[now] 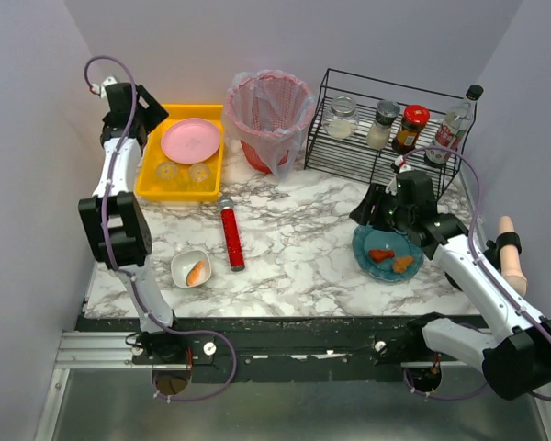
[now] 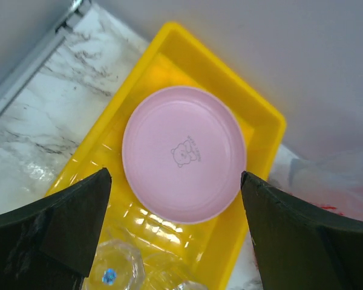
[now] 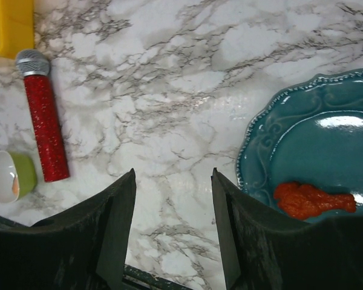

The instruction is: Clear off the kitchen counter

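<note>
From the top external view, the kitchen counter (image 1: 303,239) fills the middle of the scene, carrying a red glittery microphone (image 1: 231,237), a small bowl (image 1: 191,267) with an orange scrap in it, and a teal plate (image 1: 387,254) with two orange-red pieces of food; a yellow tray (image 1: 181,152) at the back left already holds a pink plate (image 1: 191,141) and clear glasses, beside a lined pink bin (image 1: 270,119) and a wire rack (image 1: 386,129) of jars. The left gripper (image 1: 151,115) hangs over the tray, the right gripper (image 1: 378,209) at the teal plate's far edge. The clearing looks partly done; the next move likely calls for the right arm to take hold of the plate's rim or food. In the left wrist view, the left gripper (image 2: 175,181) is spread wide above the pink plate (image 2: 184,153), holding nothing. In the right wrist view, the right gripper (image 3: 173,181) is parted and empty over bare marble, the teal plate (image 3: 302,151) just beside one finger.
</note>
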Robot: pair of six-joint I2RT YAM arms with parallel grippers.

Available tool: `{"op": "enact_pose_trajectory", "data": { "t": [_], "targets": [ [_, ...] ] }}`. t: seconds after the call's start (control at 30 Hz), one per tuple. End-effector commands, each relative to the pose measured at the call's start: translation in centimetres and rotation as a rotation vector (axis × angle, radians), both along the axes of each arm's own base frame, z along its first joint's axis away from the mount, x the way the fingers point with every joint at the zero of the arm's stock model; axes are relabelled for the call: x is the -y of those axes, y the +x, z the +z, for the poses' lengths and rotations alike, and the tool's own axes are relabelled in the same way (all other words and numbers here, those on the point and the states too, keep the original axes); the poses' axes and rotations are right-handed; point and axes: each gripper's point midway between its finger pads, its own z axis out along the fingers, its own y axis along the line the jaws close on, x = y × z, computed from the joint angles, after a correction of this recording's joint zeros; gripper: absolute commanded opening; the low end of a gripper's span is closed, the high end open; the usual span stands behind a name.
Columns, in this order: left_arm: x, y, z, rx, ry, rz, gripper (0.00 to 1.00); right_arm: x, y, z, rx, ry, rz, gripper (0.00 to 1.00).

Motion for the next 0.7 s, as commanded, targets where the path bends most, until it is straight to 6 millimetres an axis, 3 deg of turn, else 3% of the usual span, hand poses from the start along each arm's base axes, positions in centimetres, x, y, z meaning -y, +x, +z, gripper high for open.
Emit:
{"op": "enact_pose_trajectory", "data": {
  "t": [0.0, 0.13, 0.23, 0.43, 0.67],
  "targets": [
    [2.3, -4.4, 11.3, 0.221, 0.074, 0.016, 0.99, 2.9, 0.3, -1.4, -0.047, -0.105, -0.148, 0.61],
    [9.4, -8.1, 13.5, 0.266, 0.042, -0.088, 0.99, 4.0, 0.6, -0.4, -0.016, -0.11, -0.22, 0.62],
    [16.9, -11.2, 13.6, 0.275, 0.011, -0.243, 0.99, 4.6, 0.5, 0.7, 0.018, -0.104, -0.256, 0.62],
    [29.0, -19.1, 10.6, 0.263, -0.107, -0.56, 0.99, 6.3, -0.1, 2.6, 0.058, -0.121, -0.341, 0.63],
    [40.9, -26.2, 6.8, 0.241, -0.273, -0.979, 0.99, 7.6, -0.4, 7.7, 0.179, -0.079, -0.403, 0.63]
  ]
}}
